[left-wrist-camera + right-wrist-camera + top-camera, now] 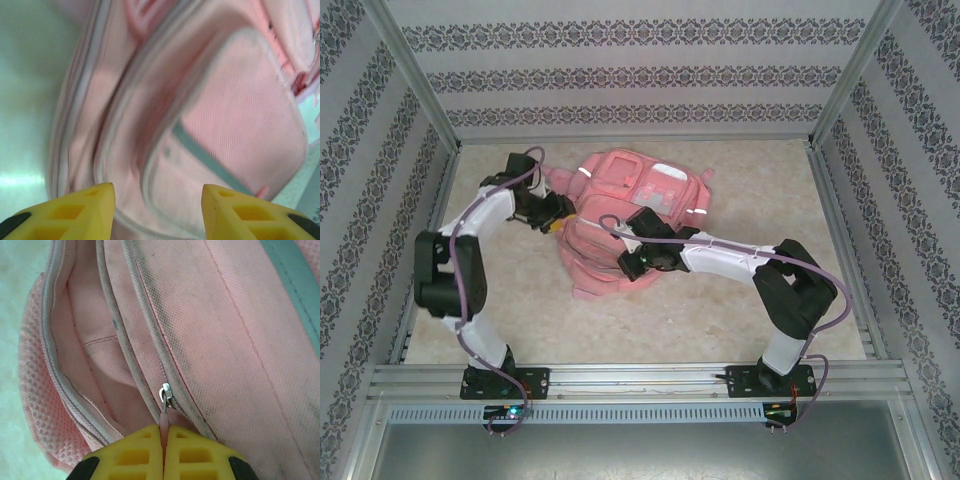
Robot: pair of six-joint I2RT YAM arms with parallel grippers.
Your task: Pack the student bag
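Observation:
The student bag (pixel 630 215), a large pink backpack with silver strips, lies in the middle of the table. My left gripper (pixel 556 222) is at the bag's left side. In the left wrist view its yellow fingers (pixel 75 212) stand apart, open, with blurred pink bag fabric (pixel 215 115) beyond them and nothing between them. My right gripper (pixel 632 262) is at the bag's near part. In the right wrist view its jaws (pixel 164 437) are shut on the pink zipper pull tab (pixel 164 421), just below the metal slider (pixel 166 392). The pocket (pixel 95 355) left of the zipper gapes open.
Patterned walls with metal posts (pixel 420 100) enclose the table on three sides. A metal rail (pixel 640 378) runs along the near edge. Bare tabletop (pixel 770 190) lies to the right and in front of the bag.

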